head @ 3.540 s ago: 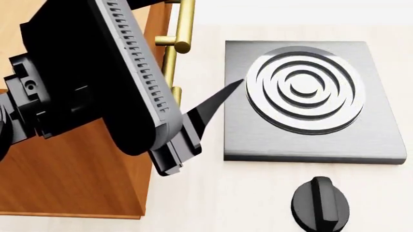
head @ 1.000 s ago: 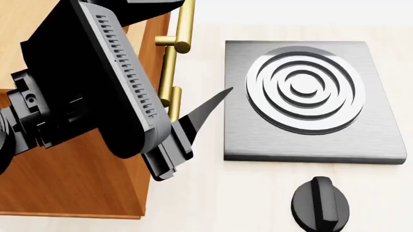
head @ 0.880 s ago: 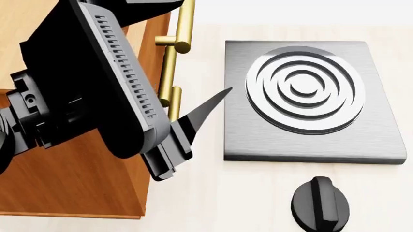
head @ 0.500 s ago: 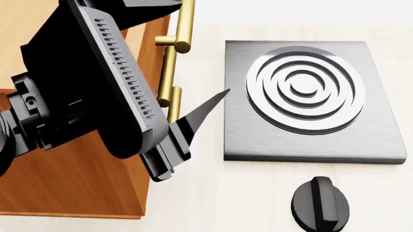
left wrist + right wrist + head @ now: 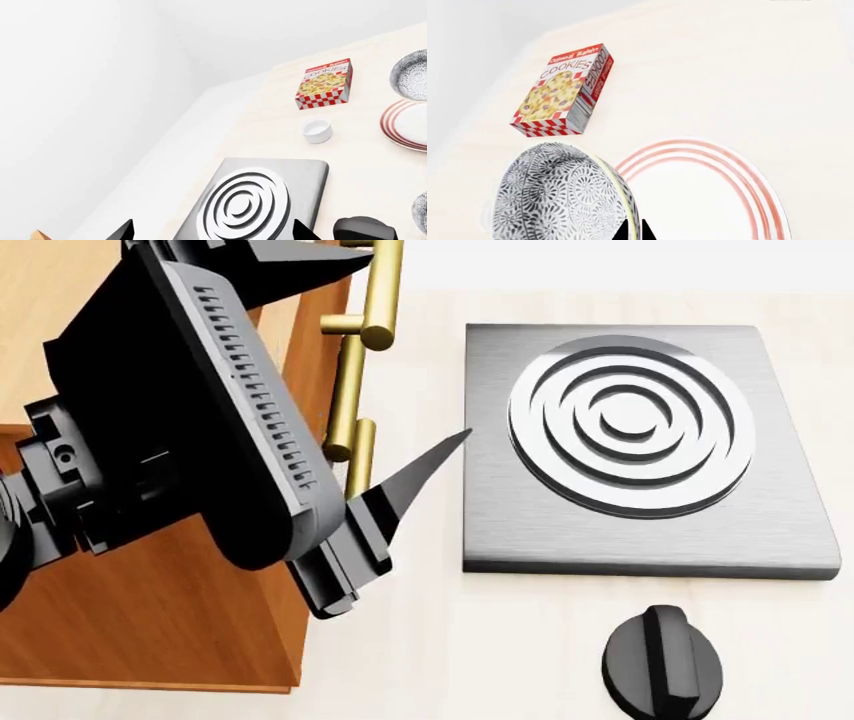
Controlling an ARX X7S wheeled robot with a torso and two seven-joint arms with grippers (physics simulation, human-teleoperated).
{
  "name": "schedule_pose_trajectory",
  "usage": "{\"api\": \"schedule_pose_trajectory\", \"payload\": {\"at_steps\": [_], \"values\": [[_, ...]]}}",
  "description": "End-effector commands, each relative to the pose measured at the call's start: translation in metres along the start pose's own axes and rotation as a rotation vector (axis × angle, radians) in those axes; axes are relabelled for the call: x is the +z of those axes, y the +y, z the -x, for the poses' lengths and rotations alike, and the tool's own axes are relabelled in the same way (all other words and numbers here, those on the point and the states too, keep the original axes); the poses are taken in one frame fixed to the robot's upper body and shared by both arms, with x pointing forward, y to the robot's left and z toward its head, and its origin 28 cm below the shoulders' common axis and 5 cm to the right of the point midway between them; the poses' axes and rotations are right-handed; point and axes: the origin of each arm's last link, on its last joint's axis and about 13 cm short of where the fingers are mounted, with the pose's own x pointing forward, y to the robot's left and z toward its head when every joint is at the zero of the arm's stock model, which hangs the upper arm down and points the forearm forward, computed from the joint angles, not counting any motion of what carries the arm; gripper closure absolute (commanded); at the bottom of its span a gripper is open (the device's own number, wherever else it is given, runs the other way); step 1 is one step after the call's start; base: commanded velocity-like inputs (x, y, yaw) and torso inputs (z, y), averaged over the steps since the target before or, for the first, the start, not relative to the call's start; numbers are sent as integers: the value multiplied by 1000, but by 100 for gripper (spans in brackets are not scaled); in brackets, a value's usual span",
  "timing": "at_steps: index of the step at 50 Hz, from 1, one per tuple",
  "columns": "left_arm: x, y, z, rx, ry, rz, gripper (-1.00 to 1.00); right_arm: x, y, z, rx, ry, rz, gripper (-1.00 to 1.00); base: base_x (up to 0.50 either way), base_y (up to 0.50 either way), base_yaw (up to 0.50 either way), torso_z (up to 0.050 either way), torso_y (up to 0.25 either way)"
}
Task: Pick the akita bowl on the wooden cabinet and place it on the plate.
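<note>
1. One wooden cabinet (image 5: 147,630), orange-brown, brass bar handles (image 5: 358,390) on front; fills head view's left side behind left arm.
2. Grey stove (image 5: 627,445) w/ concentric rings, flat on pale counter (image 5: 534,660); black knob (image 5: 663,662) near its front edge.
3. Plate (image 5: 707,195), white w/ red rings, flat on counter.
4. Akita bowl (image 5: 560,195), tipped on edge, rim clamped btwn right gripper (image 5: 634,232) tips; sits at plate's edge, bowl body beside plate.
5. Cookie box (image 5: 564,90), lying beyond bowl; apart from it.
6. White cup (image 5: 317,131), btwn stove and cookie box.
7. Left gripper (image 5: 210,232): tips spread wide, nothing held, above stove.
</note>
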Motion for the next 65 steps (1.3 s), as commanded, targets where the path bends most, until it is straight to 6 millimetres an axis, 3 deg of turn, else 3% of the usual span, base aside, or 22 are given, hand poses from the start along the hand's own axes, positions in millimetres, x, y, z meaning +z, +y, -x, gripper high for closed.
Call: {"api": "schedule_pose_trajectory", "payload": {"at_steps": [1,22,65], "values": [[0,0,0,1,1,2,-100,-1,-5,-10,-28,-20,24,100,0,0,0,0,0],[-3,-1,-2,-3,3,4,-100,-12,-9,-23,-64,2,62,100,0,0,0,0,0],[-11,-3,-1,-2,10,17,-100,-22,-12,-30,-70,62,71,100,0,0,0,0,0]]}}
